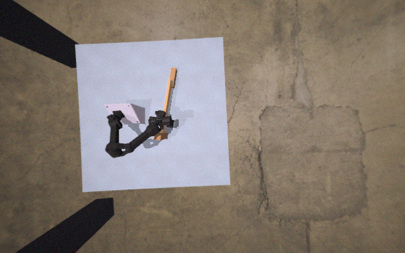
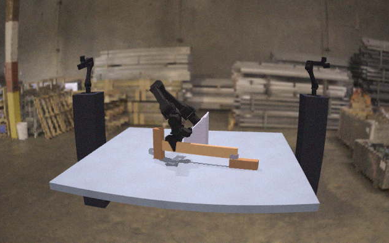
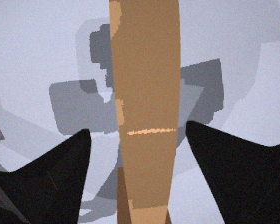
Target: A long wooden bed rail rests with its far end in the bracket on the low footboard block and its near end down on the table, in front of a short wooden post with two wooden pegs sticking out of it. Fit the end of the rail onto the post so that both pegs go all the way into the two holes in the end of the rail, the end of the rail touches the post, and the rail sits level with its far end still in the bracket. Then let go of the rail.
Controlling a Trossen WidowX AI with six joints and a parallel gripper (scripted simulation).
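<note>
Nearest the arm's base, the short wooden post (image 2: 158, 143) stands upright on the pale surface (image 2: 126, 172), and the near end of the rail (image 2: 205, 150) appears to butt against its face; no gap and no pegs show in the exterior view, so the pegs look fully seated, though the joint is too small to confirm. Just beyond the post the pincer (image 3: 139, 145) straddles the rail from above, its dark fingers standing wide with pale surface visible on both sides between them and the wood, so it grips nothing. The rail lies directly beneath and between the fingers, its long axis running straight away from the wrist camera, up the middle of that view. Seen from overhead it stretches from the post to the low footboard block with a slight lean. From the side it looks close to level and raised off the surface, casting a thin shadow beneath. Farthest out, its far end sits at the grey bracket (image 2: 233, 156) on the low footboard block (image 2: 244, 163). With the release apparently made, the sensible withdrawal is straight up, since any sideways drift would knock a finger against the rail.
</note>
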